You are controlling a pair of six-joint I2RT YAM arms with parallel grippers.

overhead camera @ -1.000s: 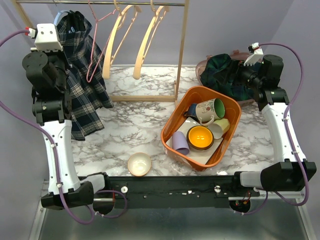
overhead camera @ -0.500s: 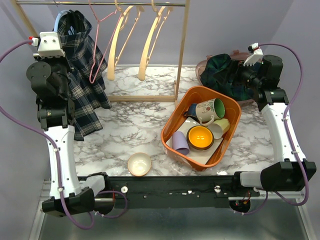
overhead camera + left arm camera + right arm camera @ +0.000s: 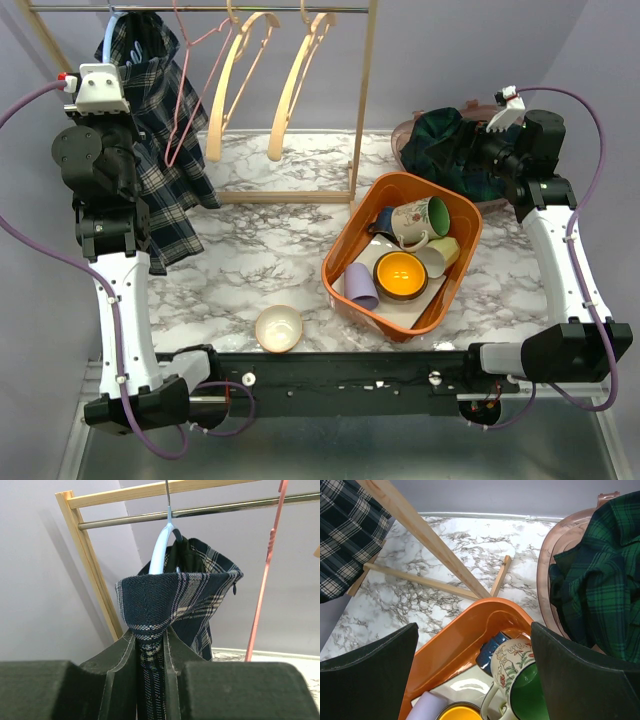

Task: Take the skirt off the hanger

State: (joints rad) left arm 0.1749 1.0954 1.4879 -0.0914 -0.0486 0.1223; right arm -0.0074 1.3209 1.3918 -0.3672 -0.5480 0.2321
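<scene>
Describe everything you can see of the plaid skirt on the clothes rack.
The skirt is dark navy woven cloth with cream and grey plaid lines. It hangs from a pale blue hanger hooked on the metal rail at the rack's left end. Its top edge is bunched and folded over. The left hand is shut on a fold of cloth below that edge.

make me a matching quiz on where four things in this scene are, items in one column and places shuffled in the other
1 plaid skirt
2 pink hanger
3 yellow bowl
4 white bowl

a in the orange bin
b hanging empty on the rail
c on the marble table
d pinched in the left gripper

Pairs: 1-d, 2-b, 3-a, 4-c
</scene>
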